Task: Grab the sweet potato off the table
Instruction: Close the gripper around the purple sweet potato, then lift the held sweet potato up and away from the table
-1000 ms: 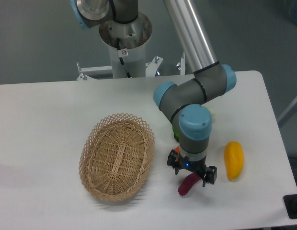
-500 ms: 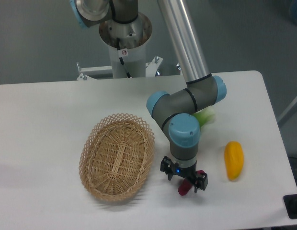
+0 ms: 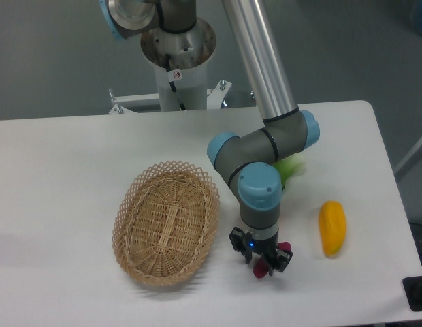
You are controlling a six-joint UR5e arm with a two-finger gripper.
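Mostly the gripper [image 3: 263, 261] hides the sweet potato [image 3: 261, 270].

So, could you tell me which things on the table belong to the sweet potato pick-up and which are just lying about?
Part of the job:
- sweet potato, between the fingers
- gripper, down over it
- table it lies on

Just lying about:
- wicker basket, to the left
- yellow vegetable, to the right
- pale green item, mostly hidden behind the arm
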